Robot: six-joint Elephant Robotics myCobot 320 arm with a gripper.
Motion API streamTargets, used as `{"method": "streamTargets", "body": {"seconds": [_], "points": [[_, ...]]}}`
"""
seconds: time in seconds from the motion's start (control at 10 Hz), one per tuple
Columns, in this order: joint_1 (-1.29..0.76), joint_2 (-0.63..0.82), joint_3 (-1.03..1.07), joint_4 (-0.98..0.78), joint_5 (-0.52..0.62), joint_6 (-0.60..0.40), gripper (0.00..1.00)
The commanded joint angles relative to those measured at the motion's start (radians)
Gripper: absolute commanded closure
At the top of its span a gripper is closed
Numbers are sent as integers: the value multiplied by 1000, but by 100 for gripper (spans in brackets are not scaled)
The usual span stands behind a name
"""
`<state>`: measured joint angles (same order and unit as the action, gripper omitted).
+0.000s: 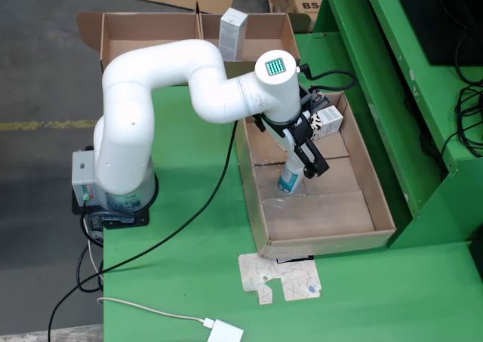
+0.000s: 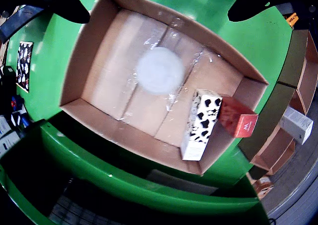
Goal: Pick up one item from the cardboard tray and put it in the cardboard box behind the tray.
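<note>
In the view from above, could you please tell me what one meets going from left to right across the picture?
Arm base → white carton in the box → bottle under the gripper → spotted carton in the tray.

The pincer point(image 1: 311, 164) hangs above the tray point(image 1: 377, 206), its black fingers point(image 1: 315, 163) apart and still above an upright bottle point(image 1: 290, 177) standing on the tray floor. Just behind the pincer, at the tray's far end, sits a small carton point(image 1: 329, 121). Farther behind and to the left stands the box point(image 1: 143, 29), holding one upright white carton point(image 1: 232, 32).
</note>
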<state>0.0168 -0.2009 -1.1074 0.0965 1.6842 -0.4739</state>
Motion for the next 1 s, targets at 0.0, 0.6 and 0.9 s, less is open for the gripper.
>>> {"method": "streamTargets", "body": {"seconds": [0.0, 0.6, 0.9], "points": [[149, 46, 4, 1, -36, 64, 0], [208, 8, 6, 31, -65, 118, 0], [139, -268, 307, -28, -30, 103, 0]]}}
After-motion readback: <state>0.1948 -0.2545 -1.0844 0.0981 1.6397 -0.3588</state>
